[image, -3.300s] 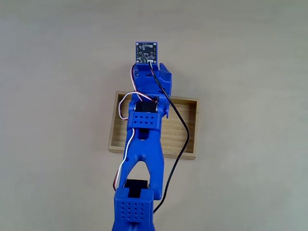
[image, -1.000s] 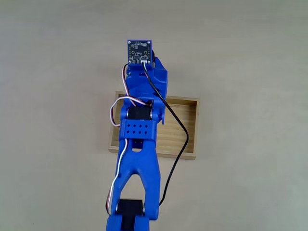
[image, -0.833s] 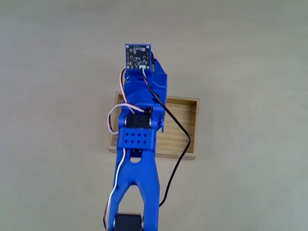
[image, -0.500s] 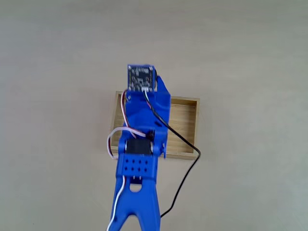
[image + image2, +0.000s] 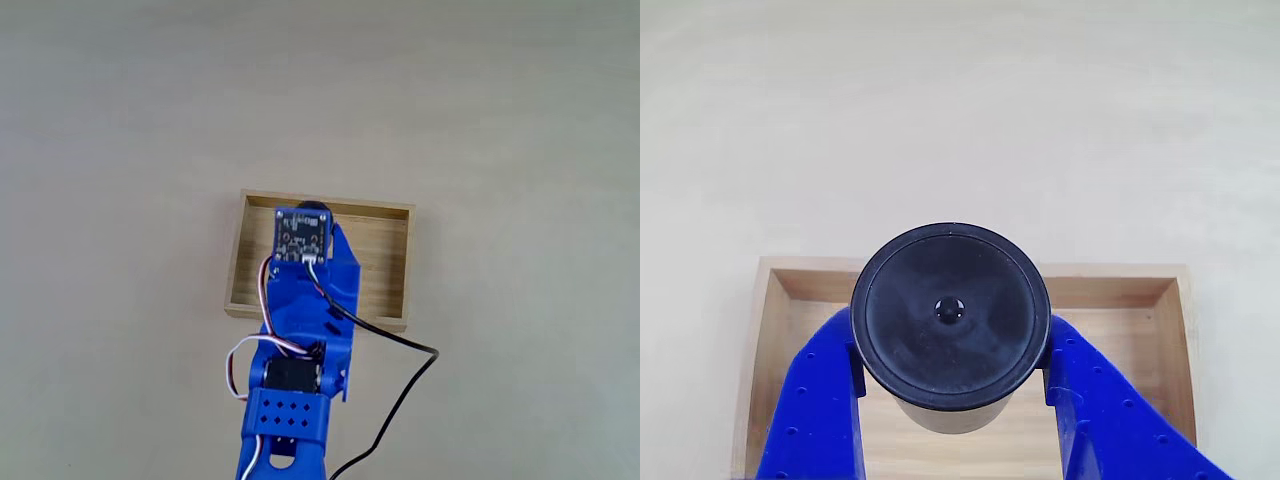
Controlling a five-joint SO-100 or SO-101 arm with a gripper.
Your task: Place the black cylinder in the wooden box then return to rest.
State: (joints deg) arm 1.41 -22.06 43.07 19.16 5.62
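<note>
In the other view, the black cylinder is seen from above, round top with a small central recess. My gripper is shut on it, one blue finger on each side. It hangs over the far half of the wooden box, a pale shallow tray. From the fixed view, the blue arm reaches in from the bottom edge, and its camera board sits over the wooden box. A sliver of the black cylinder peeks out past the board near the far wall. I cannot tell whether it touches the floor.
The box rests on a plain beige tabletop with bare surface all around it. A black cable loops from the wrist out over the box's near right wall.
The arm has drawn back toward the bottom of the fixed view. The wrist moved from beyond the box's far wall to over the box.
</note>
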